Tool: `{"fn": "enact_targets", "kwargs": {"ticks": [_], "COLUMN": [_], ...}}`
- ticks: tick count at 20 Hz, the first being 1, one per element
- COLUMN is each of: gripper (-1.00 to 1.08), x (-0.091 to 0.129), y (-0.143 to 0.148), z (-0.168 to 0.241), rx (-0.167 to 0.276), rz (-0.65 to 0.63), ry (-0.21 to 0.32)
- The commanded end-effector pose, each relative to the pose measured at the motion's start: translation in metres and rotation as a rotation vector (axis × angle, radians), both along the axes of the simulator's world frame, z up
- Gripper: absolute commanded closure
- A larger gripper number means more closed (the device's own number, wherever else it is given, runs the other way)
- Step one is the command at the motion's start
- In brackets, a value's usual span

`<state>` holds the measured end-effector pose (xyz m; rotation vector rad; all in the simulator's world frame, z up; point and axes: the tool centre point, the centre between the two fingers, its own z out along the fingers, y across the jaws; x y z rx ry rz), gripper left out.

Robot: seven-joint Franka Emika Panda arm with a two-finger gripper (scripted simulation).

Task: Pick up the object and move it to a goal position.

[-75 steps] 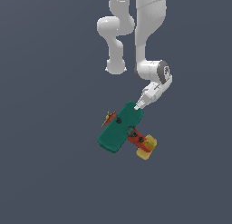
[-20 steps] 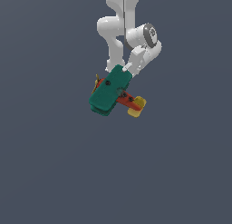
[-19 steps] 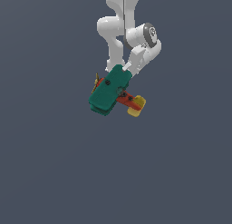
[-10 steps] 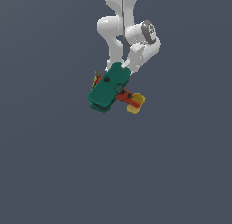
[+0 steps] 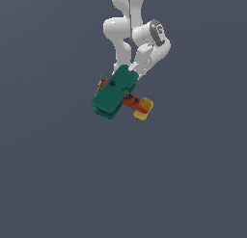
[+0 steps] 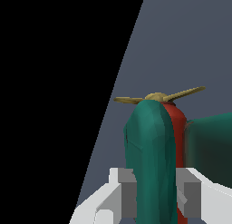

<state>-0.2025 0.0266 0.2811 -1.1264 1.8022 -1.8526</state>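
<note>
Arm: white Panda reaches down from the top of the exterior view, wrist bent toward that view's left.
Fingers (image 6: 156,198): closed onto the toy airplane (image 5: 116,92), one grey pad on each side of its teal wing.
Airplane: held beneath the wrist, tilted; yellow tail (image 5: 143,109) points to the exterior view's right, propeller (image 6: 158,96) faces away from the wrist camera.
Surroundings: plain grey-blue in the exterior view; the wrist view's left part is black.

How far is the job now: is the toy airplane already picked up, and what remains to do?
Done: the pickup. The hand is shut on the toy airplane, its fingers pressing a teal wing from both sides. In hand: carrying it below the arm. Left: delivery to the goal position and release; no goal marker shows in either view.
</note>
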Motion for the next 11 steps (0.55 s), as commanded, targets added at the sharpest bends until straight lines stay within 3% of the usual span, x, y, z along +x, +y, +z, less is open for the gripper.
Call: {"fn": "enact_targets", "kwargs": {"ticks": [1, 11], "gripper": [1.08, 1.08], "x": [0.001, 0.002], "y": [-0.003, -0.012], "z": [0.008, 0.02], "rx": [0.001, 0.001], "rz": [0.0, 0.001], "ry": [-0.006, -0.004]}}
